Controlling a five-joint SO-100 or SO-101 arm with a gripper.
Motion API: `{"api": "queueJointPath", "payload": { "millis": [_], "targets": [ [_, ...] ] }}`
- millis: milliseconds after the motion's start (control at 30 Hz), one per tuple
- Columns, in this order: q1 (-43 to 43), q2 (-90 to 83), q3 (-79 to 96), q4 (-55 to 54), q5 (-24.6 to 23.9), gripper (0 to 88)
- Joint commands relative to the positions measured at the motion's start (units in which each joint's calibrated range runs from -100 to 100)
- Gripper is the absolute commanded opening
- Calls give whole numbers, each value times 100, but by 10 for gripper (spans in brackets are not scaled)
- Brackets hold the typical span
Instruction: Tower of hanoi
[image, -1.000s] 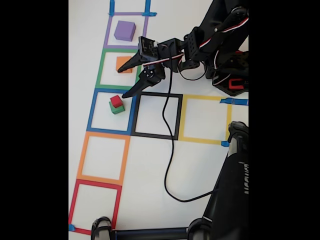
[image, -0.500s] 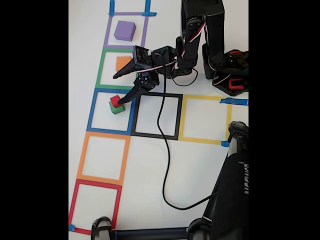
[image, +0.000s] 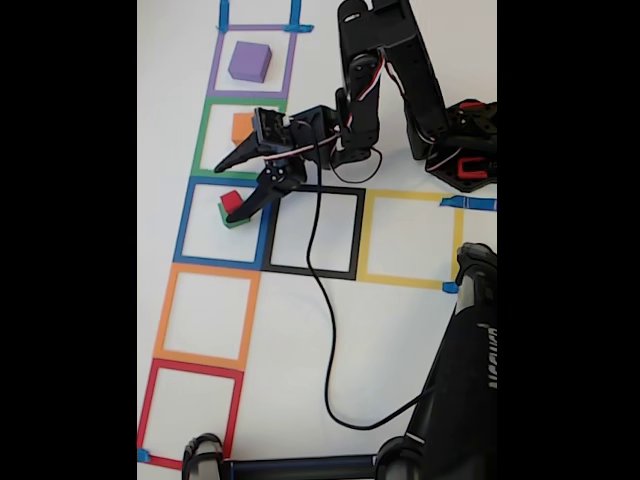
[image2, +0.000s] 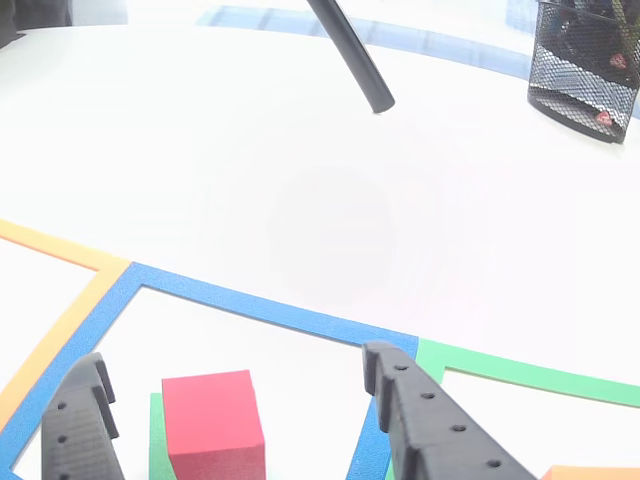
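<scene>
Gripper (image: 232, 188) fingers spread wide over red block (image2: 212, 418) atop green block (image: 232, 219), blue sq

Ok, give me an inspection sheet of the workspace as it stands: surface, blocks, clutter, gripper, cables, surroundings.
Surface: white table with hollow coloured tape squares.
Job's things: purple block in the purple square; orange block in the green square, partly behind the arm; red block stacked on the green block in the blue square.
Clutter: nothing seen inside the other squares.
Gripper: gripper open, jaws straddling the red block, not closed on it.
Cables: black cable trailing from the arm across the black square.
Surroundings: mesh pot at the far table edge; black clamp stand.
</scene>
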Motion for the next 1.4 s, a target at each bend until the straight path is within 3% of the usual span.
{"api": "queueJointPath", "payload": {
  "millis": [0,1100,1367],
  "targets": [
    [-100,86,-209,-153,36,297],
    [-407,506,9,-461,36,255],
    [-474,522,-64,-461,36,190]
  ]
}}
